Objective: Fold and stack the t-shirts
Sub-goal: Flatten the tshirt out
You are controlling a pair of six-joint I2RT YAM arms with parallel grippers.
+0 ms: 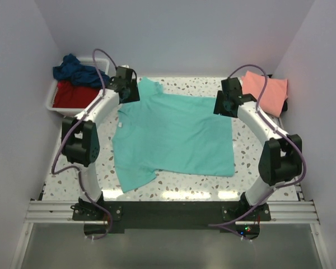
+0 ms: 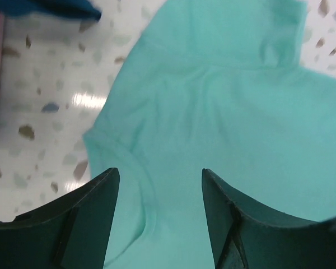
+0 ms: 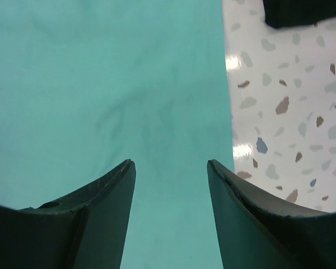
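Now: teal t-shirt (image 1: 173, 137) lies flat on table (image 1: 201, 185), neck to L, hem to R. Judged light, limp, non-fragile; sags if lifted, so pinch both far corners together. L gripper (image 2: 159, 179) open above far sleeve; R gripper (image 3: 171, 168) open above far hem corner; neither holds cloth. White tub (image 1: 51, 101), far L: red shirt (image 1: 71, 96) under navy shirt (image 1: 78, 72). Salmon shirt (image 1: 266, 92) folded far R.
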